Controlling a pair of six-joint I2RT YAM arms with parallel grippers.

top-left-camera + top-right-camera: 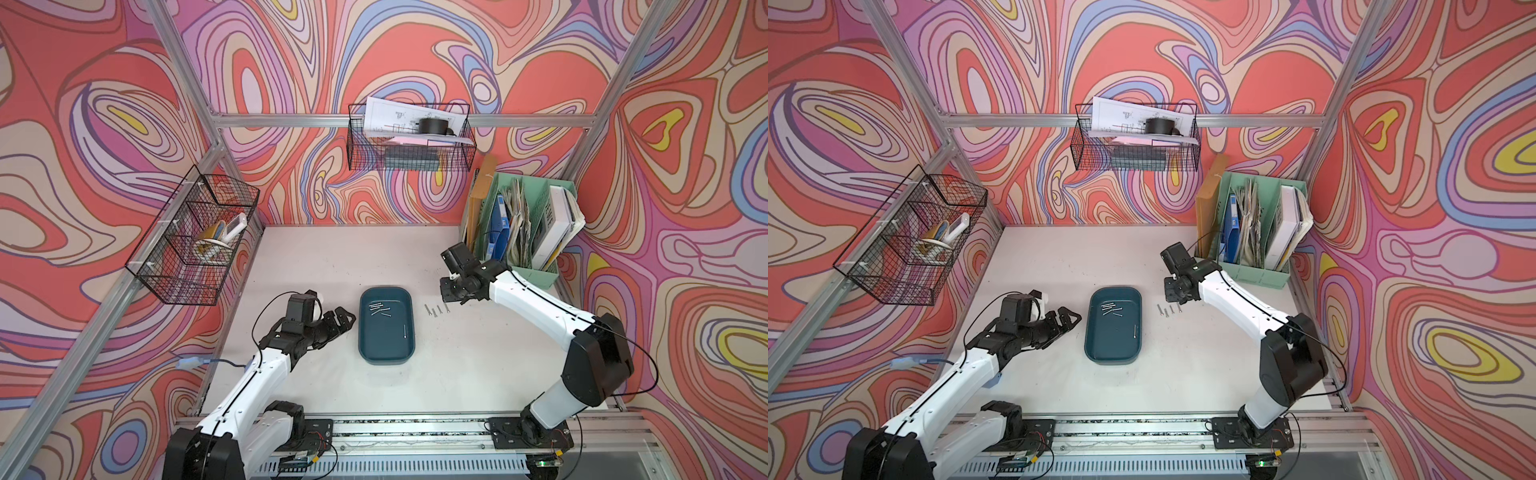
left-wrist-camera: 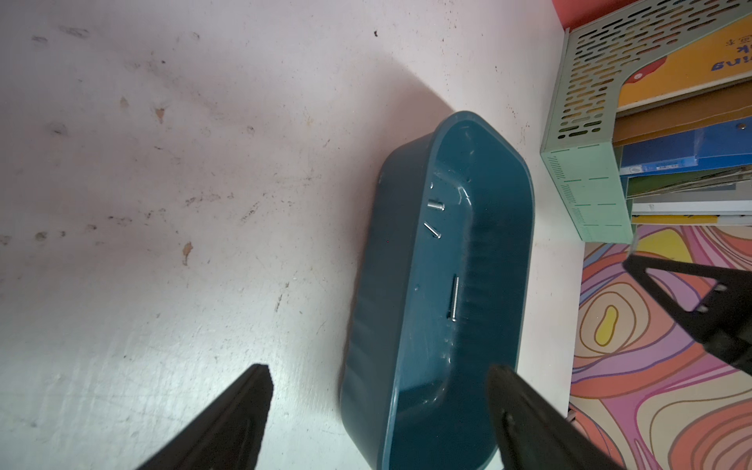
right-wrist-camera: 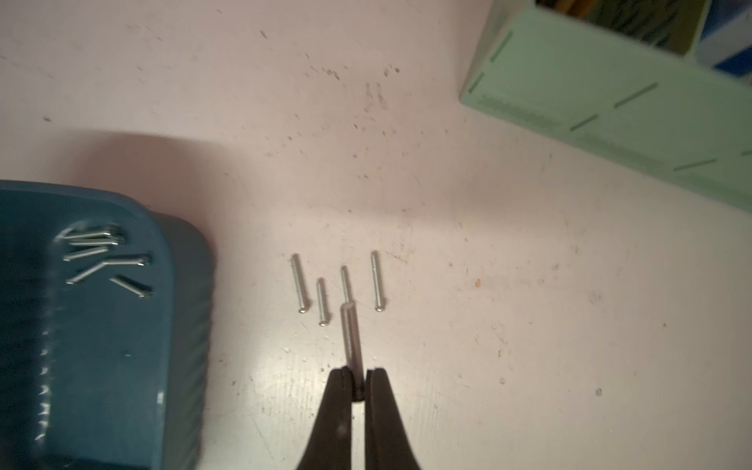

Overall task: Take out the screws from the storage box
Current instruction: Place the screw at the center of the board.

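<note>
1. We find the storage box [image 1: 386,328] near the middle of the bench [image 1: 307,266]. Its long sides run from the front edge toward the back edge (both top views agree on this).
2. Inside it, a cluster of screws [image 1: 377,309], some half-dozen lying across one another, sits at the end nearer the back edge. A lone screw [image 1: 404,331] lies apart from them, along the box's right-hand wall.
3. Another four screws [image 3: 321,301] lie in a row on the bare bench just beside the box's right side. They are roughly parallel and do not touch one another.
4. The right jaws are clenched on a fifth screw [image 3: 352,337], pinched by one end so that its shaft sticks out beyond the tips, over that row. In the right wrist view it covers part of one screw in the row (we cannot tell whether its free end touches the bench).
5. The left jaws stand released, spread wide and grasping nothing, just beside the box's left side and apart from its rim. In the left wrist view one finger [image 2: 240,419] shows over bare bench and the other in front of the box.
6. We see a mint-green file organiser [image 1: 532,272] at the back right corner, well apart from the box.
</note>
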